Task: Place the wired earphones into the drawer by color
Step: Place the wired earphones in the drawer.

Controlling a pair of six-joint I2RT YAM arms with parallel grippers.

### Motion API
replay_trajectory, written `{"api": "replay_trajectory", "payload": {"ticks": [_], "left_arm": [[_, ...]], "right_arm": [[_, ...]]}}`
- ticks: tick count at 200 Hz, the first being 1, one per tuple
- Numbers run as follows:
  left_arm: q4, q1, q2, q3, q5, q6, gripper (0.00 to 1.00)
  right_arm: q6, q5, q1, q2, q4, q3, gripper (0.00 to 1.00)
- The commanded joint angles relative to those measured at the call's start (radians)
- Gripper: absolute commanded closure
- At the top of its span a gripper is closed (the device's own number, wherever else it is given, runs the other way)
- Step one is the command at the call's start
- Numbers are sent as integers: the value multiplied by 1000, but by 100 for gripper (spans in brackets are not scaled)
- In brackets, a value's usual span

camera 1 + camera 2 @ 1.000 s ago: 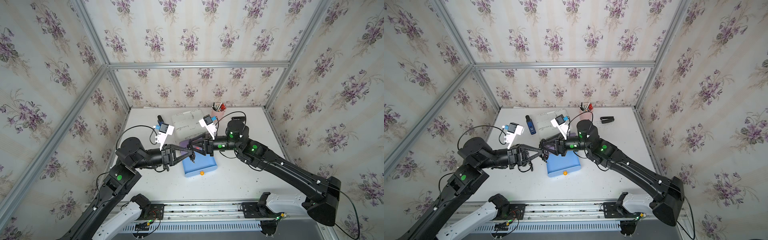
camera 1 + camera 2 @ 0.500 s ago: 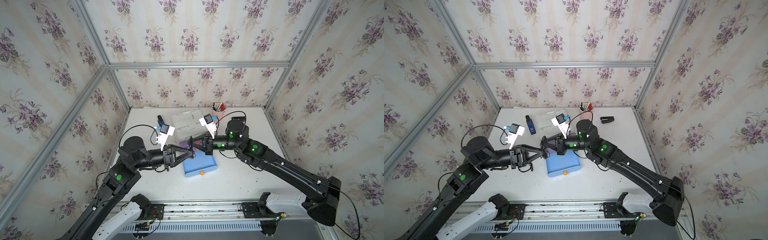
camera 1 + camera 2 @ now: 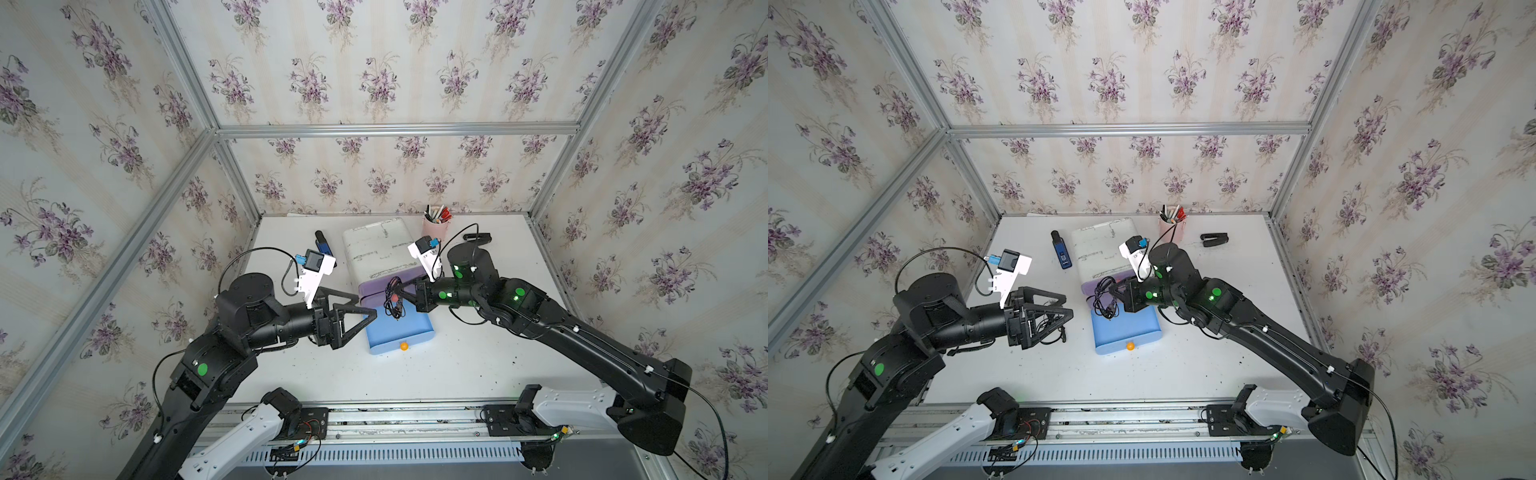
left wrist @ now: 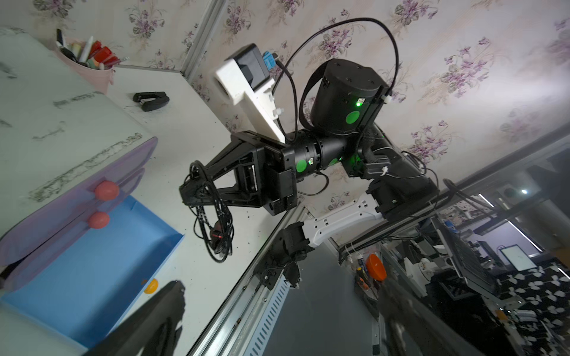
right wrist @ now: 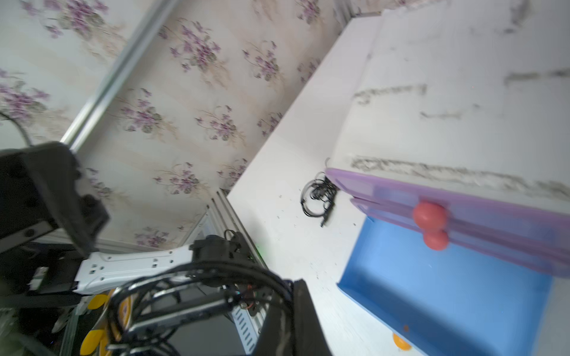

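A black bundle of wired earphones (image 3: 393, 300) hangs from my right gripper (image 3: 400, 291), which is shut on it high above the table. The left wrist view shows the same earphones (image 4: 213, 222) dangling from the shut jaws. My left gripper (image 3: 366, 305) is open and holds nothing, a short way left of the bundle. A second black earphones bundle (image 5: 319, 200) lies on the table by the left corner of the drawer unit, and shows through my left fingers in a top view (image 3: 1052, 328).
Two purple drawers (image 3: 376, 291) with red knobs sit shut above the blue one, under the unit's white top (image 3: 374, 249). A pink pen cup (image 3: 435, 226), a black stapler (image 3: 477, 237) and a blue-black device (image 3: 323, 245) stand at the back.
The right gripper has shut on the black earphones. The left gripper has opened, let go of them and drawn back to the left.
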Motion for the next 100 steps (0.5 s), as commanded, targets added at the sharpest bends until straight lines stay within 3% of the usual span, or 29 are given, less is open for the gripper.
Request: {"api": "replay_trajectory", "payload": {"ticks": [1, 58, 100], "left_arm": [[-141, 2, -7, 14, -141, 105, 0], [-171, 2, -4, -15, -245, 114, 0], [-206, 2, -26, -28, -284, 128, 0]], "right_arm": [[75, 119, -1, -22, -124, -31, 100], [305, 298, -5, -16, -98, -183, 100], [367, 344, -22, 67, -67, -230, 100]]}}
